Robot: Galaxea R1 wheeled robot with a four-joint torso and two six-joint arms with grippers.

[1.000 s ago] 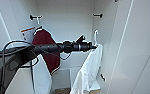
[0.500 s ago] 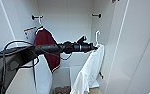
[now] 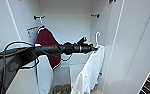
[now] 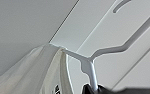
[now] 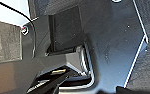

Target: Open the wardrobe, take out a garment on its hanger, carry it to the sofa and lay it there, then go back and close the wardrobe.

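Left gripper (image 3: 95,48) clasps the hanger (image 3: 98,37), garment (image 3: 89,72) draped below.

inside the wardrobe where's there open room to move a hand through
Free: between the maroon top and the hanger, against the back wall. Crowded: lower right, where the shirt hangs at the left gripper, and the cluttered wardrobe floor.

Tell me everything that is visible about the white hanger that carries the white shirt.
The hanger is thin, white and looks like plastic, with a curved hook on top. Its hook is free, off the rail, inside the open wardrobe. The white shirt drapes from its shoulder and hangs down. The left gripper meets it at the neck below the hook, and in the left wrist view its stem runs down into the gripper.
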